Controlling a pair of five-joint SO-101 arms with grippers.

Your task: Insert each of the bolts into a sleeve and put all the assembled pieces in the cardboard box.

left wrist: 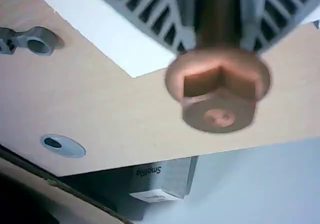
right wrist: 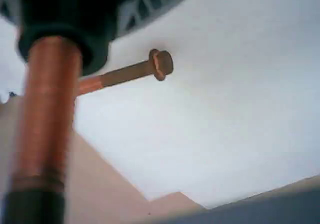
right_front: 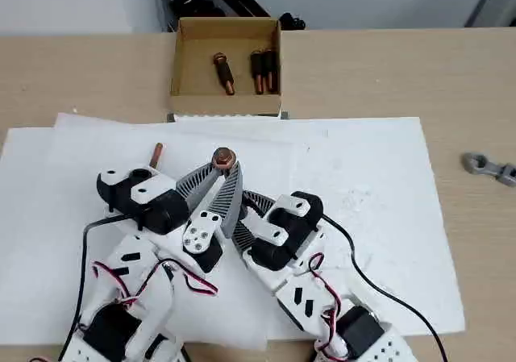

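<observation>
My left gripper [right_front: 223, 170] is shut on a copper bolt just behind its hex head [right_front: 224, 159], above the white paper. In the left wrist view the head [left wrist: 217, 92] juts out past the grey ribbed fingers [left wrist: 150, 9]. My right gripper [right wrist: 75, 4] is shut on a black sleeve [right wrist: 60, 22], and the bolt's threaded shaft [right wrist: 47, 114] runs into it. The right arm [right_front: 282, 229] sits close beside the left one, its fingers partly hidden under the left fingers. A loose bolt [right_front: 156, 154] [right wrist: 145, 69] lies on the paper by the left arm. The cardboard box [right_front: 173, 64] holds three assembled pieces [right_front: 223, 72].
A white paper sheet [right_front: 363, 185] covers the near table. A metal wrench [right_front: 488, 167] [left wrist: 30, 40] lies on bare wood at the right. A round grommet [left wrist: 62, 145] sits near the table's far edge. The box stands just beyond the paper's far edge.
</observation>
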